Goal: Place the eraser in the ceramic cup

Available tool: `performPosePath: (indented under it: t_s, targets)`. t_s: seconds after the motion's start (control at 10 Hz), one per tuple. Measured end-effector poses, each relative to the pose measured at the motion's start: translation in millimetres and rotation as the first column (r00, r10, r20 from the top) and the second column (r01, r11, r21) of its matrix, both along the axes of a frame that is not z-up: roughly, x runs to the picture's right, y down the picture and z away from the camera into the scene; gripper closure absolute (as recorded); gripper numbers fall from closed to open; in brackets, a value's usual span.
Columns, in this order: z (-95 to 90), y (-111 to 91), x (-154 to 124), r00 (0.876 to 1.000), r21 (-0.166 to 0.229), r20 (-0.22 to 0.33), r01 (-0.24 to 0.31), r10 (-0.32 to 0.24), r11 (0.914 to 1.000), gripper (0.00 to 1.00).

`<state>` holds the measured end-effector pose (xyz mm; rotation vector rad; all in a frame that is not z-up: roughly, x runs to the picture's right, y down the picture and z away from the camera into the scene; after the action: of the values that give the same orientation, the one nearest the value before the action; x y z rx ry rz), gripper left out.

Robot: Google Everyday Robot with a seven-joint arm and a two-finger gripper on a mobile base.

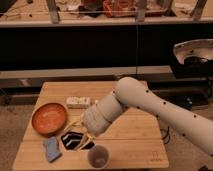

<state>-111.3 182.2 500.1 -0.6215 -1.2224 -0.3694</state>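
Currently | gripper (76,140) just beside ceramic cup (98,156) | open or closed: cannot tell

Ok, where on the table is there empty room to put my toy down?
The front right of the table, right of the ceramic cup, is bare. So is the back edge behind the white block. The front left is crowded: orange plate, blue block, and the hand.
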Motion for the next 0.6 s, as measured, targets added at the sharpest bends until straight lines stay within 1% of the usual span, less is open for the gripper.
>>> performPosePath:
  t_s: [0.3,0.6]
  targets:
    - [2.2,17.7,8.7,0.999,-0.026,-0.036,-0.015,0.014,0.9995,1.00]
    - [12.1,30.3,23.1,0.997,-0.054,-0.066,-0.034,0.031,0.9979,1.00]
